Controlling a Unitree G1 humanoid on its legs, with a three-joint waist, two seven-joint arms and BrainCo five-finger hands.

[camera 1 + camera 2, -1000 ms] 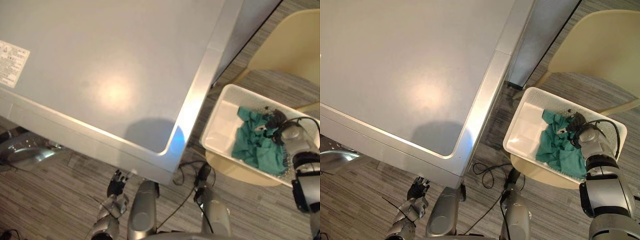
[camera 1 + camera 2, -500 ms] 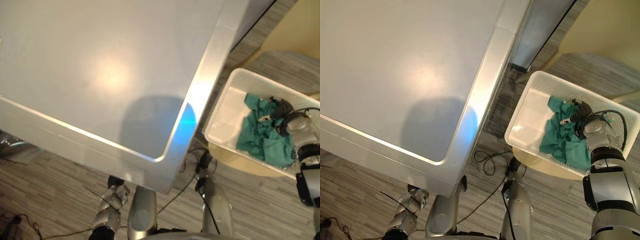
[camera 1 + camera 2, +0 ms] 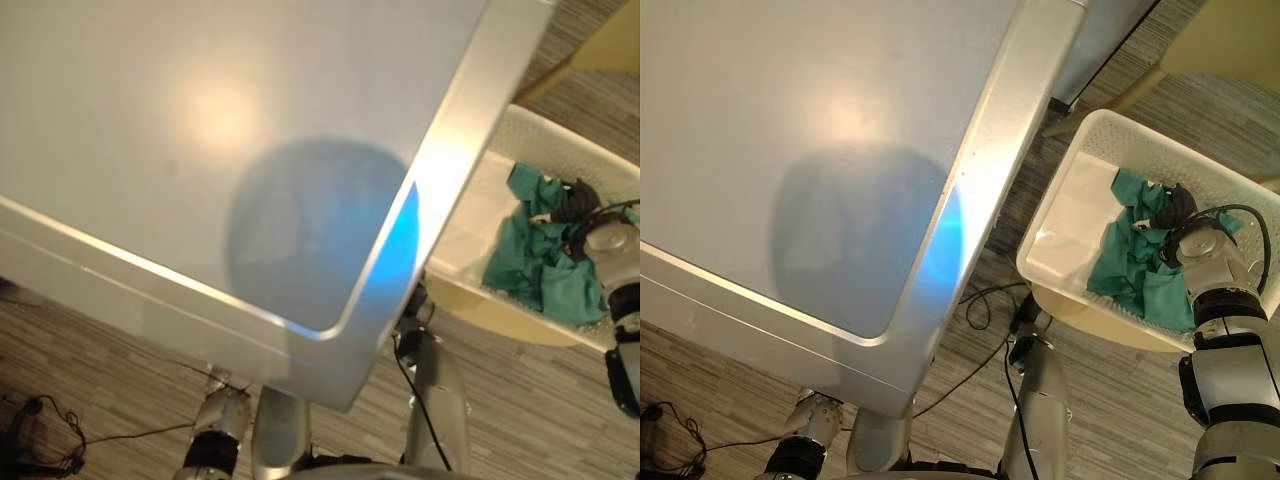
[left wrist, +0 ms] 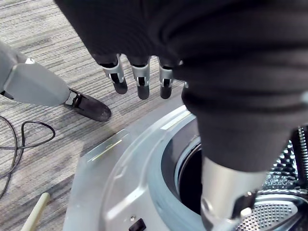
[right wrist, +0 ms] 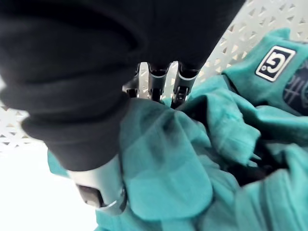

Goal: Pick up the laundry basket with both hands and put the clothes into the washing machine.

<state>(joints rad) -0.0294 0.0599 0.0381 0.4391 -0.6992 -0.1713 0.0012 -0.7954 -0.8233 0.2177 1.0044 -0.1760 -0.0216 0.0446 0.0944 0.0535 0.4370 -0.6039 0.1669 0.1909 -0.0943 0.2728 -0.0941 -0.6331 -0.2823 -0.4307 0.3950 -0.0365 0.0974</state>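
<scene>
A white laundry basket (image 3: 1095, 125) sits on a beige chair at the right, with green clothes (image 3: 1130, 265) bunched in its right half. My right hand (image 3: 1175, 208) is inside the basket on top of the clothes. In the right wrist view its fingers (image 5: 159, 79) dip into the green cloth (image 5: 192, 159), and a fold is bunched between them and the thumb. The grey washing machine (image 3: 200, 150) takes up most of the eye views. My left hand (image 4: 139, 79) hangs low in front of it, fingers straight and holding nothing, just above the round drum opening (image 4: 192, 183).
The beige chair (image 3: 1230, 50) carries the basket, its seat (image 3: 500, 315) showing under the basket's near side. The machine's silver corner edge (image 3: 440, 190) stands close to the basket's left wall. Striped grey floor lies around the machine and chair.
The camera has moved, so the machine's top takes up more of the picture and the basket sits further right. My right hand has come down onto the green clothes. My left hand has moved out of sight below the machine's edge.
</scene>
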